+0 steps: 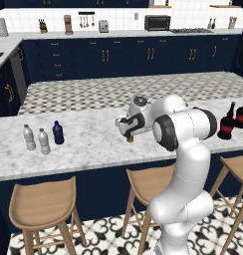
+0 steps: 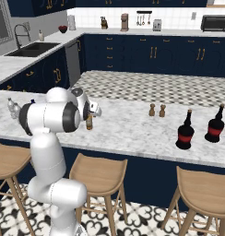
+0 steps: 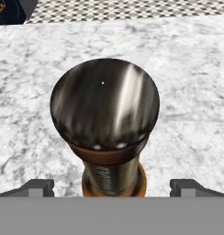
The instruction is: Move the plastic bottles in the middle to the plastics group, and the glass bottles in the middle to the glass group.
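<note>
A slim amber-brown glass bottle (image 3: pixel 111 105) with a dark shiny cap stands upright on the marble island counter (image 1: pixel 88 144). It is right under my gripper (image 3: pixel 112 187), which is open, with one fingertip on each side of the bottle and neither touching it. Its base (image 1: pixel 129 139) pokes out below the hand, also visible as the amber bottle (image 2: pixel 89 122). Two clear plastic water bottles (image 1: pixel 29 137) (image 1: pixel 44 141) and a dark blue bottle (image 1: pixel 58 132) stand together at the counter's left. Two squat black glass bottles with red bands (image 2: pixel 185 132) (image 2: pixel 216 125) stand at the right.
Two small brown shakers (image 2: pixel 152 109) (image 2: pixel 162 110) sit on the far side of the counter between the amber bottle and the black bottles. Wooden stools (image 1: pixel 41 206) (image 2: pixel 99 176) line the near edge below the counter. A sink (image 2: pixel 33 48) is at the back left.
</note>
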Robot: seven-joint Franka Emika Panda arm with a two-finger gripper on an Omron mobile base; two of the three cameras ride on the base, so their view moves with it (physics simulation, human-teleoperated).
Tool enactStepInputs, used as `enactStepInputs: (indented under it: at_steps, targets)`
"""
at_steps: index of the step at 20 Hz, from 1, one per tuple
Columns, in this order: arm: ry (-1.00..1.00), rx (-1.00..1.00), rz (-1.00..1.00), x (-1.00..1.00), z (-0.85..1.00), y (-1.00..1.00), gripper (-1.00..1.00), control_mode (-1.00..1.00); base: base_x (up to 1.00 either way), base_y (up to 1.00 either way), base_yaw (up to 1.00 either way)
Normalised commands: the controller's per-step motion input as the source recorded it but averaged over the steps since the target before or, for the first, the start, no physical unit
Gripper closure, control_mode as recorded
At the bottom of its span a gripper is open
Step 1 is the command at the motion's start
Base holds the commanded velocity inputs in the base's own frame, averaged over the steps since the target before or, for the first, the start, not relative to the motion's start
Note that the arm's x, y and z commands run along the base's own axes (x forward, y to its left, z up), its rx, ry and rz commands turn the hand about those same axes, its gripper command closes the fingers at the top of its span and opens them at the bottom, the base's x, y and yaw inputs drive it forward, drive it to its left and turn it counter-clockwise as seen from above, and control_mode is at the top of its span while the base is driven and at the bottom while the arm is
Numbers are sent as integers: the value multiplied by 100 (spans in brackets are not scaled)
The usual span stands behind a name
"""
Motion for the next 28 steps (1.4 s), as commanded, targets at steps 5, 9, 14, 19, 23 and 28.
enactStepInputs:
  at_steps: [5, 9, 14, 19, 23, 28]
  targets:
    - [0, 0, 0, 7, -4, 0, -100, -100, 0, 0, 0]
    - [0, 0, 0, 0, 0, 0, 100, -100, 0, 0, 0]
    - [0, 0, 0, 0, 0, 0, 100, -100, 0, 0, 0]
    - [0, 0, 0, 0, 0, -2, 100, -100, 0, 0, 0]
    - [-1, 0, -2, 0, 20, -46, 100, -100, 0, 0, 0]
    - [4, 0, -4, 4, 42, -89, 100, -100, 0, 0, 0]
